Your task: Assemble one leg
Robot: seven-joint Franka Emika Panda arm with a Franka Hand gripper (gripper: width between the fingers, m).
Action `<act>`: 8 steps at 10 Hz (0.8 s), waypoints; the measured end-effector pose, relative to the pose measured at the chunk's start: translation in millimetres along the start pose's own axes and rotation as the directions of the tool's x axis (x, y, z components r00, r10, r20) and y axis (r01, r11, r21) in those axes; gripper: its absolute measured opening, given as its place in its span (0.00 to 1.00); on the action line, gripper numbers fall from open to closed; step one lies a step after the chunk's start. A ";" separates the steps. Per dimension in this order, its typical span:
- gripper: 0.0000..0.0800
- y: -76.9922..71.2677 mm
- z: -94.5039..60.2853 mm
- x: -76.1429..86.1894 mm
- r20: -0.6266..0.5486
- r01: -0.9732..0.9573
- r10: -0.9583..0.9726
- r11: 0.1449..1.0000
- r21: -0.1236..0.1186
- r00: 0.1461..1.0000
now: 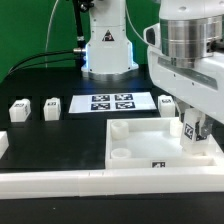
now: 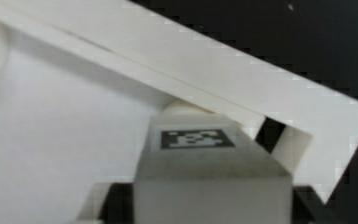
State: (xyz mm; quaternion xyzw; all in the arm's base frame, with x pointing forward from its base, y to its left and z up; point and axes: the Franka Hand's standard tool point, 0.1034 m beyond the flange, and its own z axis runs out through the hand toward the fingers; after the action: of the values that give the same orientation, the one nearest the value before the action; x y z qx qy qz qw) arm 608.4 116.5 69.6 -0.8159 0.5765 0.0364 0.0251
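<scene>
My gripper [image 1: 191,130] is shut on a leg [image 1: 189,128], a small white post with a black-and-white marker. It holds the leg upright inside the large white tray-like piece [image 1: 128,134], at its corner on the exterior view's right, close to the rim. In the wrist view the leg [image 2: 201,165] fills the space between my dark fingers [image 2: 119,203], its marker facing the camera, with the tray's wall [image 2: 194,70] just beyond. I cannot tell whether the leg touches the tray's floor. Two more legs [image 1: 20,110] [image 1: 51,106] stand on the exterior view's left, and another [image 1: 167,103] stands behind the tray.
The marker board [image 1: 112,102] lies behind the tray. A long white rail [image 1: 90,186] runs along the front. A white block [image 1: 3,146] sits at the exterior view's left edge. The robot's base [image 1: 106,48] stands at the back.
</scene>
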 end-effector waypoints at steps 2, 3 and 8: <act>0.37 0.0 0.3 0.2 0.012 -0.051 0.051 0.999 0.003 0.999; 0.37 -0.1 0.4 -0.3 0.013 -0.044 0.044 0.999 0.003 0.999; 0.81 0.1 0.7 -1.4 0.010 0.198 -0.198 0.980 0.004 0.980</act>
State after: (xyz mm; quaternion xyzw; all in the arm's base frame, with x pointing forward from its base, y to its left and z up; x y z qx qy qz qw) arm 607.8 117.9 69.1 -0.8690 0.4923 0.0374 0.0327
